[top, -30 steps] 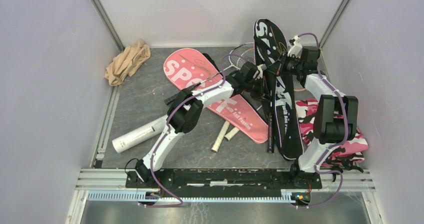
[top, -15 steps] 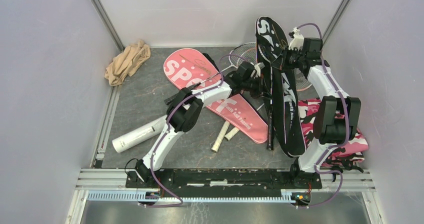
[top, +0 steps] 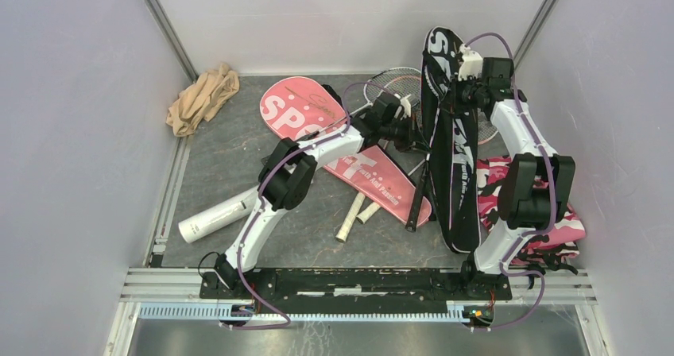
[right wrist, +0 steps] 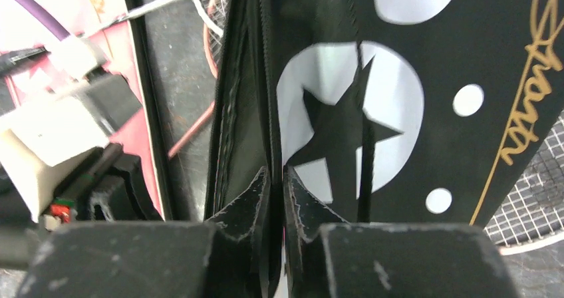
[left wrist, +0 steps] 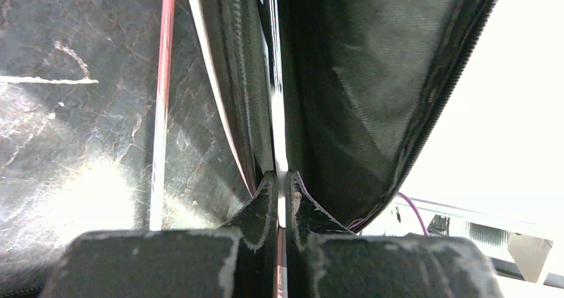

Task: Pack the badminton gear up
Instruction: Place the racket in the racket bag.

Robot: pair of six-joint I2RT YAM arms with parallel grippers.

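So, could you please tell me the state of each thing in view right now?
Black racket bag: held upright, edge open.
Pink racket bag: lying flat.
Racket: held by its shaft.
White tube: lying on its side.
Beige cloth: crumpled.
Pink camouflage cloth: heaped.
Left fingers: shut on racket's shaft.
Right fingers: shut on black racket bag.

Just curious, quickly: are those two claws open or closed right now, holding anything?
Left gripper: closed, holding a racket by its shaft.
Right gripper: closed on the black racket bag's edge.
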